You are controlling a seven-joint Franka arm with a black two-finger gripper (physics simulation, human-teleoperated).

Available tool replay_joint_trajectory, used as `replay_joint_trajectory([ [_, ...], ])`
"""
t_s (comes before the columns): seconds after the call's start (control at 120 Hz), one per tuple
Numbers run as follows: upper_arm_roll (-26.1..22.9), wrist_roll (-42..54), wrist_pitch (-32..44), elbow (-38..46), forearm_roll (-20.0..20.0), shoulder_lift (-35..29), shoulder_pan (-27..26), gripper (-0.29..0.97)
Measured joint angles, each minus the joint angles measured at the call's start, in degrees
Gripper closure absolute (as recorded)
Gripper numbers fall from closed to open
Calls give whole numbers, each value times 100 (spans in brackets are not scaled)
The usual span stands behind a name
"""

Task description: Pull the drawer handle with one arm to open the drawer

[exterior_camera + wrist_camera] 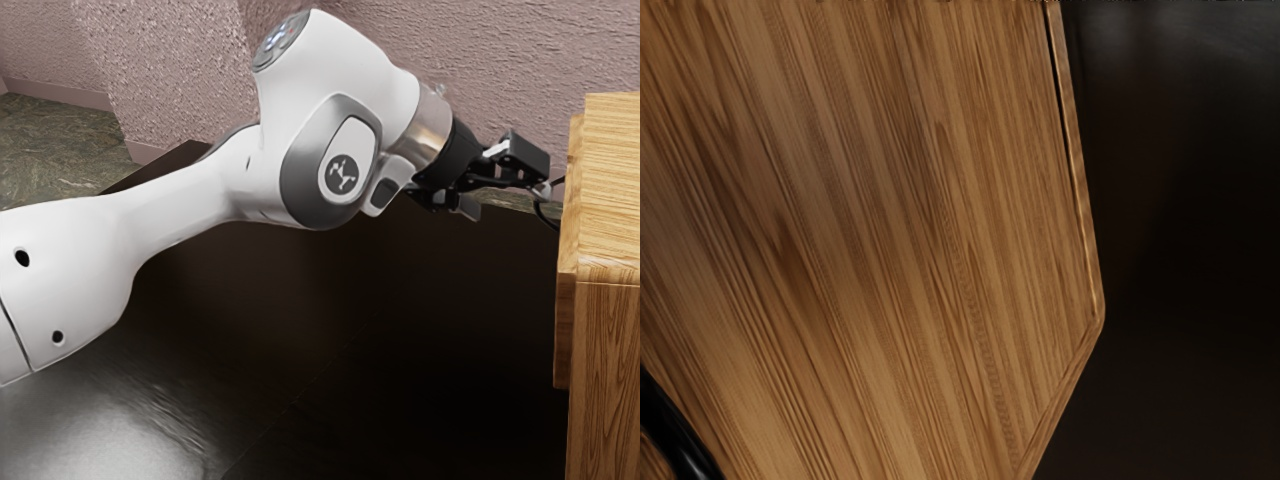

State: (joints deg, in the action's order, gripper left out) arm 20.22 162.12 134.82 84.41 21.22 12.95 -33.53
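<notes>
A light wooden cabinet [603, 280] stands at the exterior view's right edge, and its drawer front faces the arm. My black gripper [540, 183] is held right up against that front, near its upper part. A thin dark handle [548, 212] curves off the wood just below the gripper. In the wrist view the wood-grain drawer front [870, 230] lies very close under my hand, and a dark curved piece of the handle [668, 440] shows at the corner. Whether the gripper touches the handle cannot be told.
The cabinet rests on a dark glossy table [330, 380] that stretches out under the arm. My white arm [200, 220] crosses from the exterior view's left. A rough pinkish wall [500, 60] rises behind.
</notes>
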Motion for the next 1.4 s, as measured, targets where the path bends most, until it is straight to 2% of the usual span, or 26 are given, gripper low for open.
replay_joint_trajectory([
  [0.633, 86, 2, 7, 710, 6, -586, 112, 0],
  [0.858, 95, 8, 10, 934, -1, -812, 193, 8],
  [1.008, 90, 10, 9, 1106, -130, -965, 252, 3],
  [1.15, 91, -6, 2, 1306, -205, -1143, 75, 1],
  [1.258, 123, -6, 5, 1439, -206, -1256, 104, 3],
  [1.4, 184, -4, 7, 1585, -246, -1383, 140, 0],
])
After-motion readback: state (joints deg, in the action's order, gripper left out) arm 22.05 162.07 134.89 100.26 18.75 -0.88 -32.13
